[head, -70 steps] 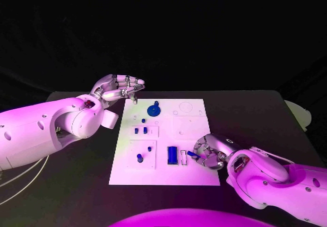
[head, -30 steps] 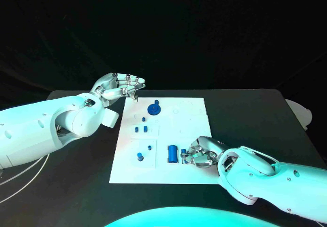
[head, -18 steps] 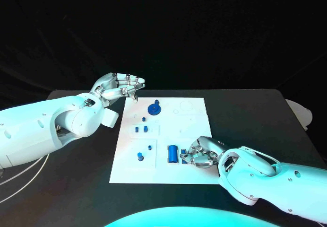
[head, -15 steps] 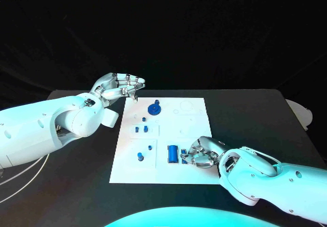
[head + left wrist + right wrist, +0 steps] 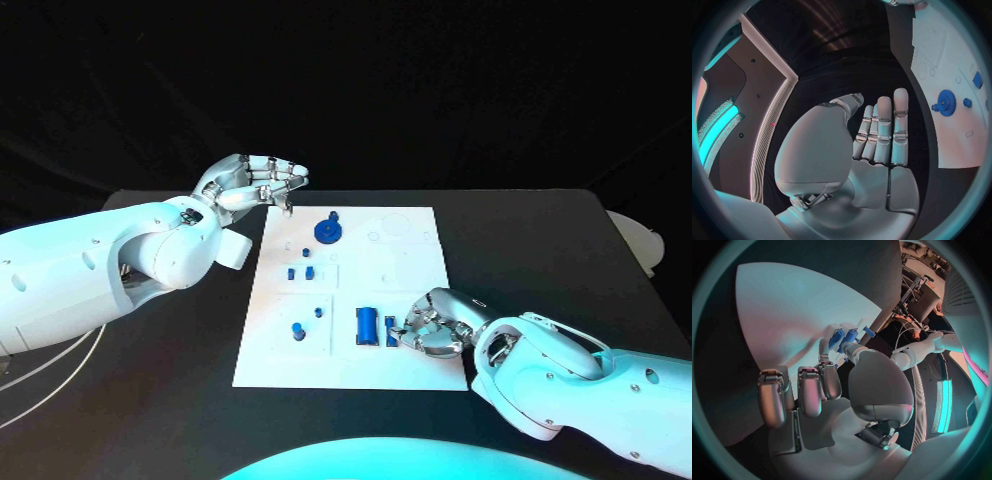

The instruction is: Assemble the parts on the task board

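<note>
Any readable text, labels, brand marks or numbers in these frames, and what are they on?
None can be read.
The task board shows only faint outlines around its slots, no legible lettering.
The blue parts, such as the blue gear, carry no visible marks.
The left hand and right hand show no readable brand or number.

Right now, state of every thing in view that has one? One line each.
left hand: raised beyond the board's far left corner, fingers curled, holding nothing.
right hand: down on the board's near right part, fingertips at the small blue part.
small blue part: at the right hand's fingertips; grip unclear.
blue gear: lying on the board, untouched.
long blue block: lying on the board, free.
task board: flat on the table.
</note>
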`<action>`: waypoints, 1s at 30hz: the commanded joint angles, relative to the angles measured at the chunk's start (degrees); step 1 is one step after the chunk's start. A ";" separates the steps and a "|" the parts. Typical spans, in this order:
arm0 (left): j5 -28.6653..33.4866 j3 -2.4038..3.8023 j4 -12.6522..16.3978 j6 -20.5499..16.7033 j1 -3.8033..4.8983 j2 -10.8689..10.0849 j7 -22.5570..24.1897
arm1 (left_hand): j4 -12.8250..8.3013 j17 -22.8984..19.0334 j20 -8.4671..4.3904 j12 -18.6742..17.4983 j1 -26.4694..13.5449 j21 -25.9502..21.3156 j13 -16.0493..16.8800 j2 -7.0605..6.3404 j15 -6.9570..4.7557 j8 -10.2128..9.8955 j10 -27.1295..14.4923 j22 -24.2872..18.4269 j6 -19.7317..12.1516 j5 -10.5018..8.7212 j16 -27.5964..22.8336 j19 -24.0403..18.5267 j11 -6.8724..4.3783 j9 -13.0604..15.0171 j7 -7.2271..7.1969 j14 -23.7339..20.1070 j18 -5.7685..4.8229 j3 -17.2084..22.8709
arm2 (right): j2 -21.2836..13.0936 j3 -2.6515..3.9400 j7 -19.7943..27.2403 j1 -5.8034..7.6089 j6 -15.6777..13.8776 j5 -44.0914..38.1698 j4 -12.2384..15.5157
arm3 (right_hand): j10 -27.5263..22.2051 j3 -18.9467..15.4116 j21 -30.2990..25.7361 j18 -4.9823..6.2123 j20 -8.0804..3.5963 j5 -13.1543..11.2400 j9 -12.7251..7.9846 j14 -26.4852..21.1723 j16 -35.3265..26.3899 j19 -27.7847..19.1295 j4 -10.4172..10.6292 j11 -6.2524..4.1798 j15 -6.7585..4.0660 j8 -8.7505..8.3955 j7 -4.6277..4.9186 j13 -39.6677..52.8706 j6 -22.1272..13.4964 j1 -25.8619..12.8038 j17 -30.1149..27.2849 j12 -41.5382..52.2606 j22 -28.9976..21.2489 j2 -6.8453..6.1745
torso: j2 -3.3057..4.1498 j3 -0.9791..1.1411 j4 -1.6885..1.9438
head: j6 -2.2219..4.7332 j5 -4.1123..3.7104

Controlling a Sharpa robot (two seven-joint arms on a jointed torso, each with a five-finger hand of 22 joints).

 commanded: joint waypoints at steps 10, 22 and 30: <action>0.24 0.03 0.05 0.79 0.02 0.05 0.32 | 0.12 -0.05 0.14 0.19 -0.16 -0.26 -0.05 0.21 0.14 0.30 -0.20 -0.01 -0.49 0.38 0.33 -0.38 -0.01 -0.05 -0.08 -0.34 0.86 0.37 | -1.31 -0.03 3.28 -0.16 2.06 0.72 0.37 | 0.40 -0.65 0.25 -0.38 -0.35 -0.76 0.07 4.38 0.20 5.89 0.18 -0.02 0.15 0.17 -0.08 6.84 -0.17 0.79 7.47 0.03 15.07 -0.10 | -0.06 -0.06 -0.05 | 0.05 -0.01; 0.24 0.03 0.00 0.80 0.02 0.11 0.30 | 0.16 -0.11 0.15 0.33 -0.22 -0.27 -0.08 0.27 0.15 0.38 -0.29 -0.01 -0.52 0.39 0.39 -0.38 0.00 -0.07 -0.07 -0.36 0.86 0.41 | -0.19 -0.03 3.39 -0.31 3.15 1.06 -0.15 | 0.41 -0.90 0.25 -0.38 -0.34 -1.01 0.09 4.38 0.21 5.89 0.05 -0.04 0.15 0.17 -0.08 6.88 -0.19 1.74 7.49 0.05 15.07 -0.09 | -0.01 -0.10 0.11 | 0.07 -0.04; 0.24 0.03 -0.01 0.77 0.02 0.08 0.29 | 0.16 -0.11 0.15 0.33 -0.22 -0.27 -0.08 0.27 0.15 0.38 -0.29 -0.01 -0.52 0.39 0.39 -0.38 0.00 -0.07 -0.07 -0.36 0.86 0.41 | -0.12 -0.03 3.24 -0.33 3.39 1.02 -0.42 | 0.41 -1.10 0.25 -0.38 -0.34 -1.17 0.11 4.39 0.22 5.89 -0.01 -0.04 0.15 0.18 -0.08 6.89 -0.19 2.15 7.52 0.05 15.07 -0.25 | -0.02 -0.09 -0.02 | -0.10 0.12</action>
